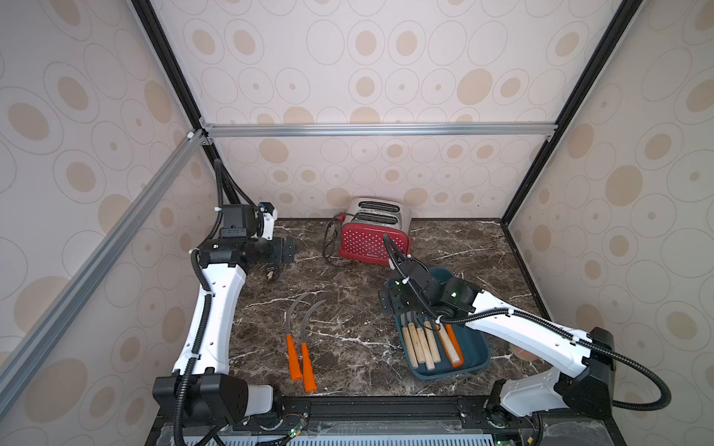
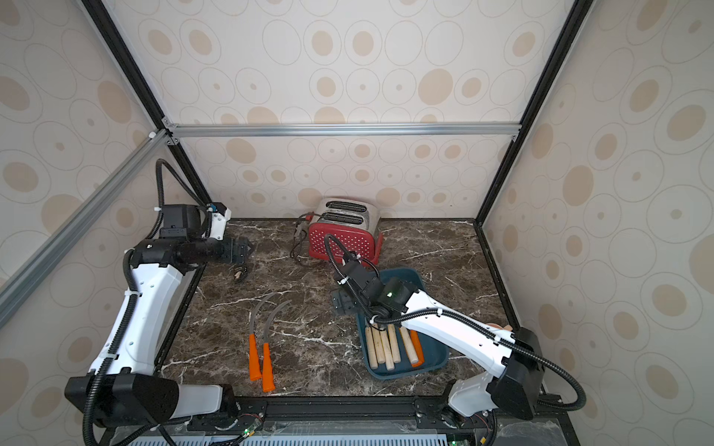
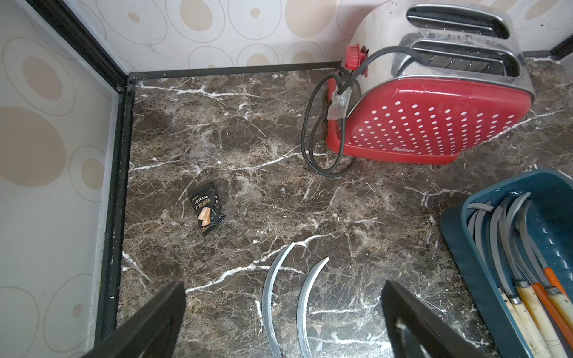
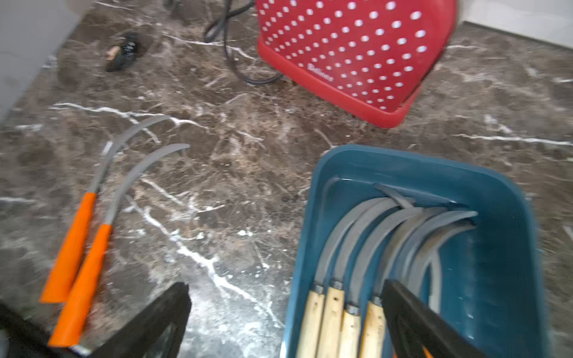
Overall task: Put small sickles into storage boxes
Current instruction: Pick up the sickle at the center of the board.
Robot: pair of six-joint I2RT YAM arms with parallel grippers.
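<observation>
In both top views the right arm (image 1: pixel 502 320) hid the blades of the tray sickles (image 1: pixel 415 341) and much of the tray (image 1: pixel 473 347), so the sickles there showed mostly by their handles. The packet (image 1: pixel 271 271) was too small to read. The right wrist view was blurred; its bottom edge cut off the pale handles (image 4: pixel 330 319) and both fingers (image 4: pixel 155 322) of the right gripper (image 4: pixel 285 282). In the left wrist view the table sickles (image 3: pixel 301 310) lost their handles to the picture's edge, and the tray ran off its side.
</observation>
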